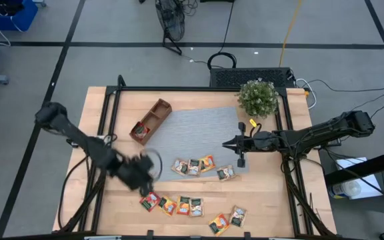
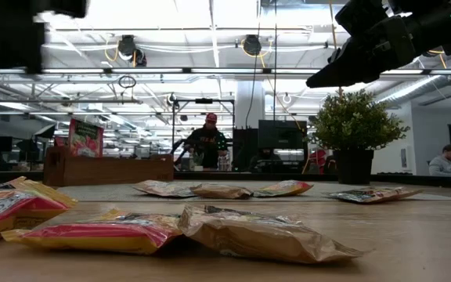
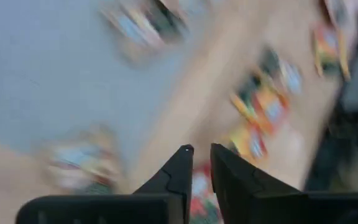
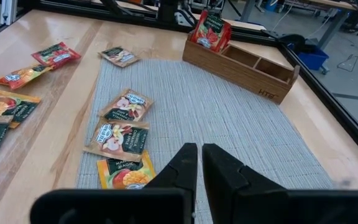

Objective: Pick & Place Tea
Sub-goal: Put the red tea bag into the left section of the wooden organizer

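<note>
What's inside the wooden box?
One end compartment of the wooden box holds red tea packets standing upright. In the right wrist view, the other compartments look empty, though their walls hide the bottoms. How many packets stand there cannot be told.

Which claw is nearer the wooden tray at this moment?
Left. The left claw hovers over the bare table just past the mat's corner, fairly close to the wooden tray. The right claw sits across the mat, farther from it.
</note>
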Action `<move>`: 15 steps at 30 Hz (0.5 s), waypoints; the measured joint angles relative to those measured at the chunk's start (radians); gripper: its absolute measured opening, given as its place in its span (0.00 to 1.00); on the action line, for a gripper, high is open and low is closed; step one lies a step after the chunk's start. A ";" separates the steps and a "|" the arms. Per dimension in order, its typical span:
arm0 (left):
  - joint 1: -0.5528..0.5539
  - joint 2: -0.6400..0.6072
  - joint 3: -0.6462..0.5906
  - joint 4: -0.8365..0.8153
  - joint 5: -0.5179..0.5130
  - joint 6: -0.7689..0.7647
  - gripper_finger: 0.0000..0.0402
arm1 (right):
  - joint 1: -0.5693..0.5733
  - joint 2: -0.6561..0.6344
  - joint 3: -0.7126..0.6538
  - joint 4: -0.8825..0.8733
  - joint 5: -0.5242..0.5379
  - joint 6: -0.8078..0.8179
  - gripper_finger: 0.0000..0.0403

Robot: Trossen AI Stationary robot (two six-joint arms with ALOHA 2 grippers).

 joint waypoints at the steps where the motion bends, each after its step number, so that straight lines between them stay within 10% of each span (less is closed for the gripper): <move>1: -0.032 0.034 -0.012 0.054 0.013 -0.025 0.19 | 0.000 0.000 0.000 0.001 0.000 0.000 0.04; 15: -0.202 0.461 0.053 0.305 0.317 -0.488 0.44 | 0.000 0.000 0.000 0.017 0.000 0.026 0.04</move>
